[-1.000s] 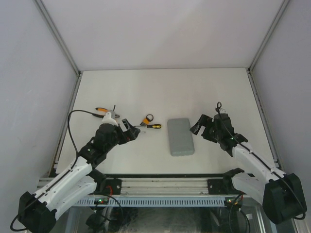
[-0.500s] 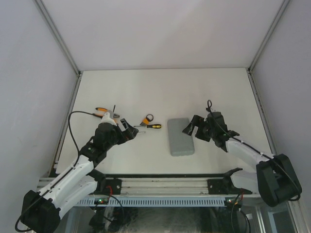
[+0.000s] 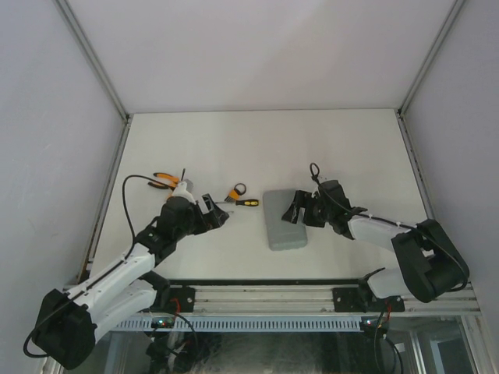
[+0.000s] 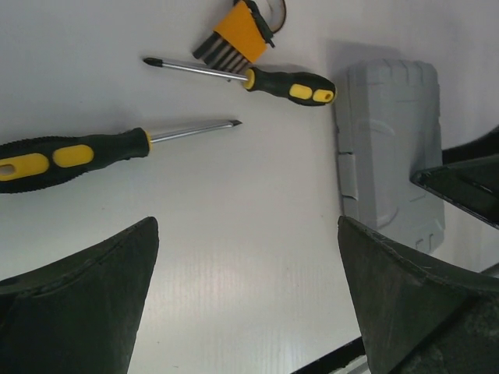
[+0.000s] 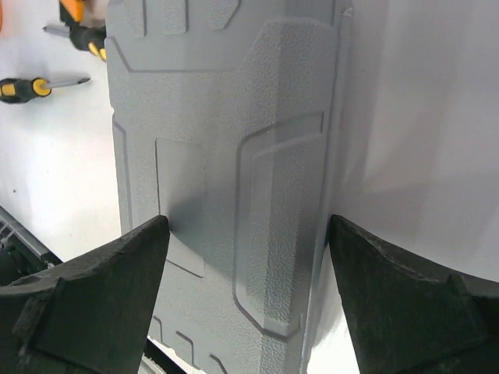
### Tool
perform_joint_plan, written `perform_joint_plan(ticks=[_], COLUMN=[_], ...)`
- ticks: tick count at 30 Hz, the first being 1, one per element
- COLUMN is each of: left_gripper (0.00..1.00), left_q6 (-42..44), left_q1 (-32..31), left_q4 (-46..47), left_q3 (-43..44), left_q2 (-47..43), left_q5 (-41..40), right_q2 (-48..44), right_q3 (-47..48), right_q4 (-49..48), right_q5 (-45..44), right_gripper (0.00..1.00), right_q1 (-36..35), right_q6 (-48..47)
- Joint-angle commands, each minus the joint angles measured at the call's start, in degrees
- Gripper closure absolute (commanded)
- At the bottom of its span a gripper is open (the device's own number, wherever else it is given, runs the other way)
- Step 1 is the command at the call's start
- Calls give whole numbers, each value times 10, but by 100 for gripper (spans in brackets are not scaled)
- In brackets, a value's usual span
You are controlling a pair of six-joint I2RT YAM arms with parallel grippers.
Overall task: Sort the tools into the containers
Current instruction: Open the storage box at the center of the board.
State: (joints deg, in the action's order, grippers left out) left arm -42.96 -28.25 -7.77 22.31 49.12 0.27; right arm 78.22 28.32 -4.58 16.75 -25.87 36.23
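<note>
Right arm stretches low toward frame centre, right end effector (image 3: 296, 210) spread over the closed grey case (image 3: 278, 232). Left arm bent, left end effector (image 3: 217, 217) spread above yellow-black screwdriver (image 4: 78, 152), left of case.

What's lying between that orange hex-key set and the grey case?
A yellow-and-black screwdriver, handle toward the grey case, shaft by the hex-key set; see the left wrist view.
</note>
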Motion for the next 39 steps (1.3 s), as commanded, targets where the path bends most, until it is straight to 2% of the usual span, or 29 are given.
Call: perform_joint_plan(ticks=[1,14,21,29,35,39], left_gripper=[1,2,8,20,21,21], left_q6=[-6,-30,-77,-83,-95,-121], left_q1=[-27,-36,-51,-74,-98,-115], left_q4=[46,71,134,180,215,289], left_q3=[3,-16,-46,-40,-39,-42], left_q2=[-1,-3,9,58,105,169], left_q5=[-2,-10,-5,11,10,33], right_q2=[29,35,30,26,27,28], right_q3=[14,14,13,5,3,2], right_q4=[-24,47,76,54,62,81], right_q5=[23,-48,-76,-47,-50,-67], right_gripper=[18,24,29,33,34,36], right_q1=[-26,-95,-100,-100,-103,-104], right_q6=[-44,-40,-23,-36,-24,-12])
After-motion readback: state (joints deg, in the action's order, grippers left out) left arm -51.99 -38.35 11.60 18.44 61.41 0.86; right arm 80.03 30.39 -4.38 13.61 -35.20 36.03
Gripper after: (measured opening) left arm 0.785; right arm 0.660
